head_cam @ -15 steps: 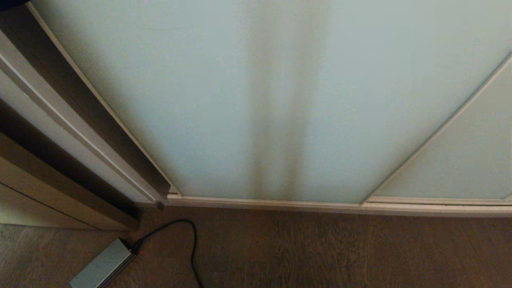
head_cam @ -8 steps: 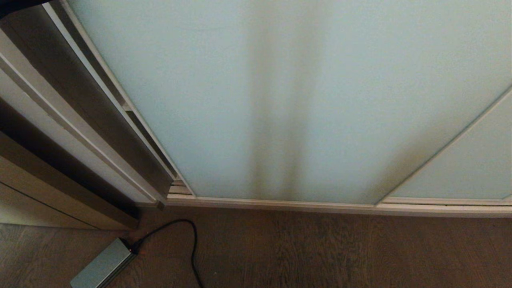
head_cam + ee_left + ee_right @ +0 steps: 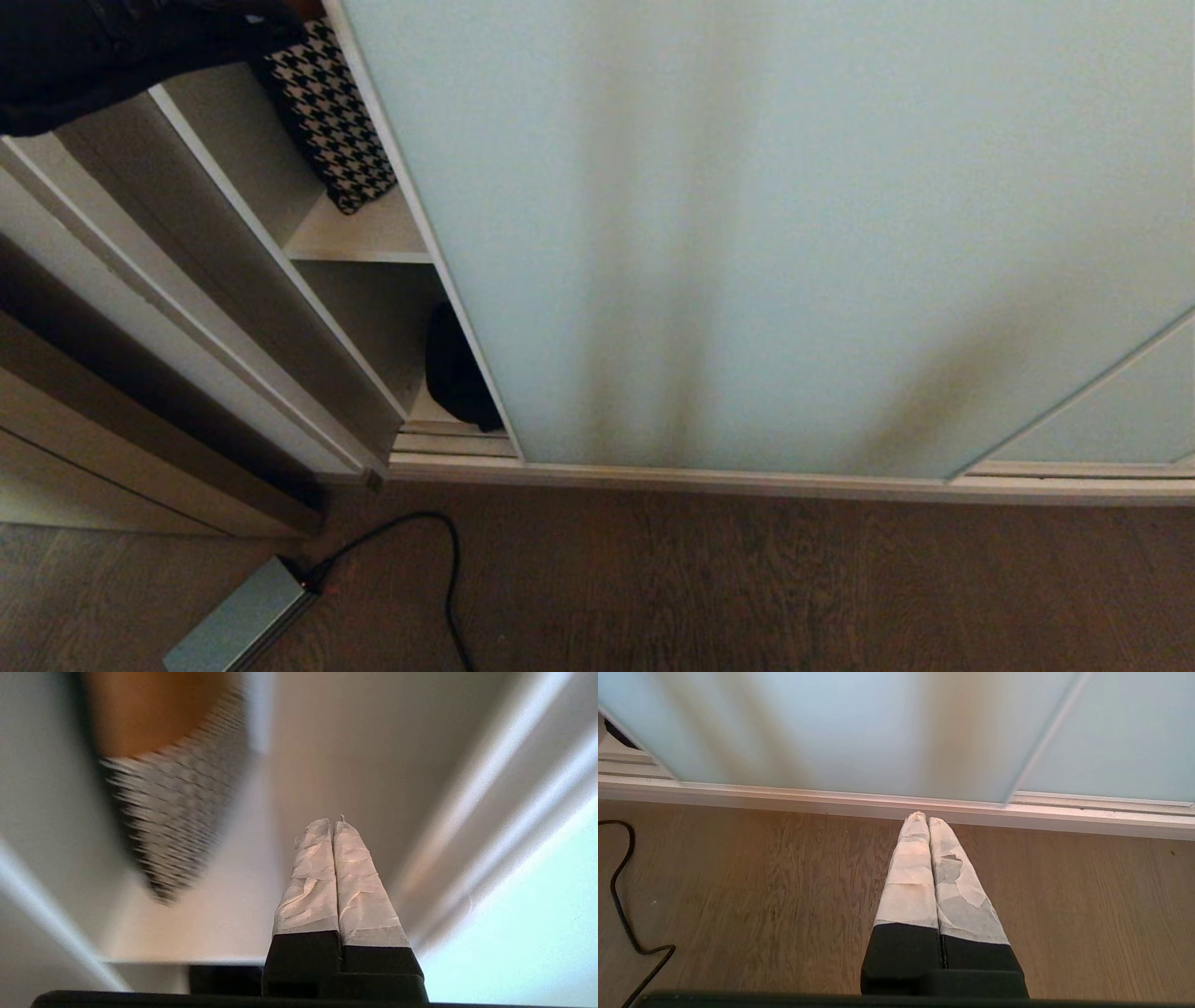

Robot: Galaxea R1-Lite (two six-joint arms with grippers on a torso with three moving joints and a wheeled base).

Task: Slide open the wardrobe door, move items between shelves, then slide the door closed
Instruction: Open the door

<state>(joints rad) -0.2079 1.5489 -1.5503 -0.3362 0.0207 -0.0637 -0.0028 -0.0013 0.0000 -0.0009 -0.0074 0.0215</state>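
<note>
Wardrobe door [image 3: 747,233] has slid right, uncovering shelves [image 3: 359,245].

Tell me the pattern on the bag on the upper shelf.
Black-and-white houndstooth bag; head view shows it best.

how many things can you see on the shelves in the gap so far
2: a houndstooth bag on the upper shelf, and a black bag on the wardrobe's bottom board, half behind the door. More may be hidden behind it.

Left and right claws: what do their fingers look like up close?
Both match. The left claw and right claw each have two tapering fingers wrapped in creased white tape, worn and patchy on the right, above black blocky bases. In the head view only a black bulk shows, top left.
</note>
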